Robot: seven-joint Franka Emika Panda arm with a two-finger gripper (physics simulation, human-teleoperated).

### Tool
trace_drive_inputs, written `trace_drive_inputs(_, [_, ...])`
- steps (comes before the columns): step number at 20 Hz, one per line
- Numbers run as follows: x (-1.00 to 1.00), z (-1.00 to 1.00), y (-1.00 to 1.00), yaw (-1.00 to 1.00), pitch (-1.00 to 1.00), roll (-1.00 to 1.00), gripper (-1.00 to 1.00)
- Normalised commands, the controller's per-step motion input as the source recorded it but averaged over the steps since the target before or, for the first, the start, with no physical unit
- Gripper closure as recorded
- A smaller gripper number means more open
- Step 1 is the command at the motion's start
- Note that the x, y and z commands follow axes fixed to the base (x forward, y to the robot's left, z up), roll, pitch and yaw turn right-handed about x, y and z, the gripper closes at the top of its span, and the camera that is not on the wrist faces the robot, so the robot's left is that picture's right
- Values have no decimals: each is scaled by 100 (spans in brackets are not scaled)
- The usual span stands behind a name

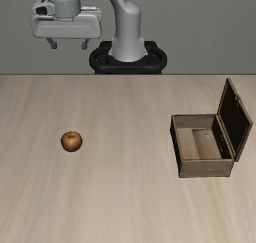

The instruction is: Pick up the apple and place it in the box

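Presently, nothing on the table (120,202) is in hand. Nearest, on the bare wooden top, the apple (71,141) sits toward the exterior view's left, untouched and clear of everything else. Level with it, well apart toward the exterior view's right, stands the box (205,167), its lid (236,117) raised on the right-hand side and the interior open from above, apparently vacant. Farther back, the gripper (67,44) hangs high over the table's far edge, somewhat to the exterior view's left of the robot's base (125,59), jaws apart and holding nothing. Assessment: the task stands at its first step, the approach to the apple, with no grasp made. The next move calls for bringing the gripper forward and down over the apple, jaws straddling it, before closing; the round fruit may roll if nudged off-centre.
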Motion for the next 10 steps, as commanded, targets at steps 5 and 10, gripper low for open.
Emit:
trace_drive_inputs(5, [100, 0, 0, 0, 0, 0, -100])
trace_drive_inputs(10, [100, 0, 0, 0, 0, 0, -100])
